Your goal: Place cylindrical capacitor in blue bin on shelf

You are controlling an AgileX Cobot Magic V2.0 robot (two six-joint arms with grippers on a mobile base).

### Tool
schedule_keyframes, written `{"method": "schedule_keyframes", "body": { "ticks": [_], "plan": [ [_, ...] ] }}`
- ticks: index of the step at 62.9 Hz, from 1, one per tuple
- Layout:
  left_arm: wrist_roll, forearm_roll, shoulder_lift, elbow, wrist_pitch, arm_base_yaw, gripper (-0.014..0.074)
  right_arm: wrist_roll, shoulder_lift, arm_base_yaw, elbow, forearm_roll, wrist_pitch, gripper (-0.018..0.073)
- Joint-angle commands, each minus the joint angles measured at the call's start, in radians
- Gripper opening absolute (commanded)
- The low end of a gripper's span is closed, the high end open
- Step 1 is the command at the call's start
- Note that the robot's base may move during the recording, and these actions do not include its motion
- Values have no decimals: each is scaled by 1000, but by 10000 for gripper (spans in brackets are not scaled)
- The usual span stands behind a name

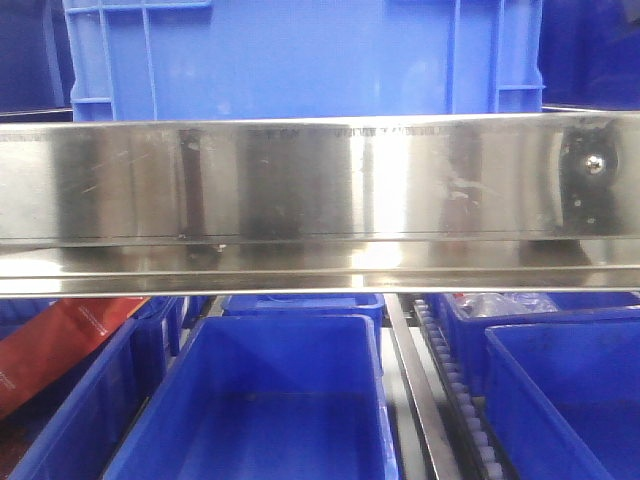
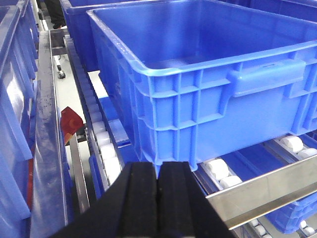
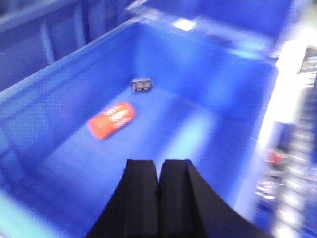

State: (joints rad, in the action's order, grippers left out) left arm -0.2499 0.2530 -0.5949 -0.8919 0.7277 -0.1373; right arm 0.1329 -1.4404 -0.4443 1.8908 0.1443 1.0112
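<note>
Shelf (image 1: 320, 200) rail fills front view, blue bins below. Both grippers (image 2: 158, 198) (image 3: 158, 198) seen pinched closed, nothing held. Capacitor (image 3: 141, 86) seen near bin's (image 3: 44, 94) far wall, beside red can (image 3: 112, 119).

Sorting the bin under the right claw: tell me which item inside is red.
The red can, lying on its side mid-floor; the other item, a small dark object, sits by the far wall.

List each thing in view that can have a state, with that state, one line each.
left gripper: jaws shut, holding nothing.
right gripper: jaws shut, holding nothing.
blue bin: open-topped, holds two items.
red can: lying on its side on the bin floor.
small dark item: resting near the far wall; too blurred to identify.
upper blue bin: empty, sitting on roller tracks.
</note>
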Motion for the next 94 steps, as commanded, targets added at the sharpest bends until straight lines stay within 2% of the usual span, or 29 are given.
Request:
{"method": "schedule_keyframes", "body": {
  "ticks": [1,26,43,53,94],
  "plan": [
    [7,10,4,0,-11,5,-111,-2,108,8,-115,-28,-59,-154],
    [7,10,4,0,-11,5,-111,-2,634,8,-848,-38,-494,-154],
    [7,10,4,0,-11,5,-111,-2,927,8,-1210,-38,-660,-154],
    [7,10,4,0,-11,5,-111,-2,1003,8,-1291,-38,-698,-154],
    [7,10,4,0,-11,5,-111,-2,1005,8,-1293,-38,-704,-154]
  ]
}}
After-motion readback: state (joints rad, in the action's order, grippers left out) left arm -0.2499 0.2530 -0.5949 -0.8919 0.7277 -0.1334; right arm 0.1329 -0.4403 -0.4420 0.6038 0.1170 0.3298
